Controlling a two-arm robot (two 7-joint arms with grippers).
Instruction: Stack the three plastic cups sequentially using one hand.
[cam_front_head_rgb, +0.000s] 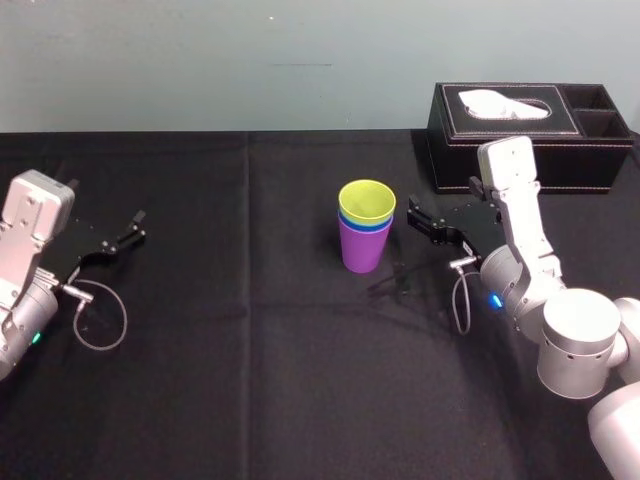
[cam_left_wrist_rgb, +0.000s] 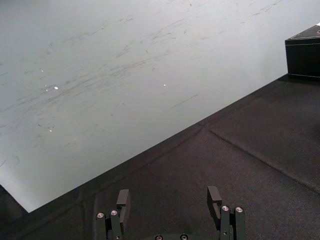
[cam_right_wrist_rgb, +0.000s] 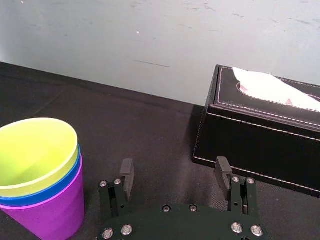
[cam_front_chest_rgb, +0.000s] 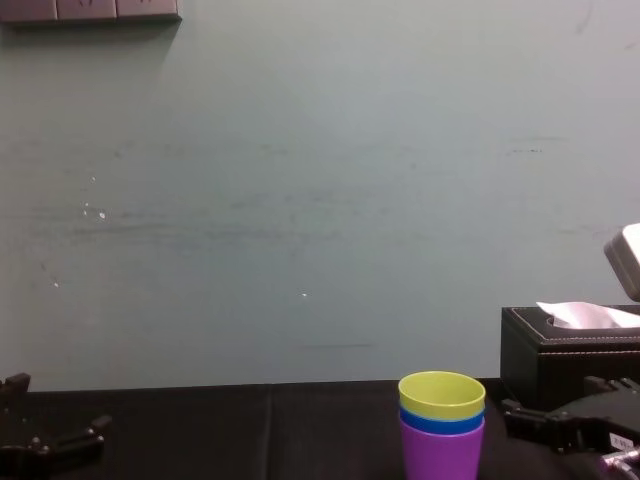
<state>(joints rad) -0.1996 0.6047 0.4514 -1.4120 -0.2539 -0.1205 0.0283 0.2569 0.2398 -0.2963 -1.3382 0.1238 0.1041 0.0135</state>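
My three cups (cam_front_head_rgb: 365, 238) sit nested, so I judge stacking done; right pincer (cam_front_head_rgb: 414, 221) spread empty at their 3 o'clock, left pincer (cam_front_head_rgb: 136, 226) idle, spread, at 9.

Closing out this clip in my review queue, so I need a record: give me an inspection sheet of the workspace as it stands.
Surface: table under black cloth, one crease line.
Job's things: yellow-green cup inside blue cup inside purple cup, one upright stack mid-table.
Clutter: tissue box at far right, apart from the stack.
Grippers: right gripper open, just right of the stack, not touching; left gripper open, parked at the table's left.
Cables: left cable looped by its wrist; right cable by its wrist.
Surroundings: plain pale wall; socket or switch panel at its upper left.
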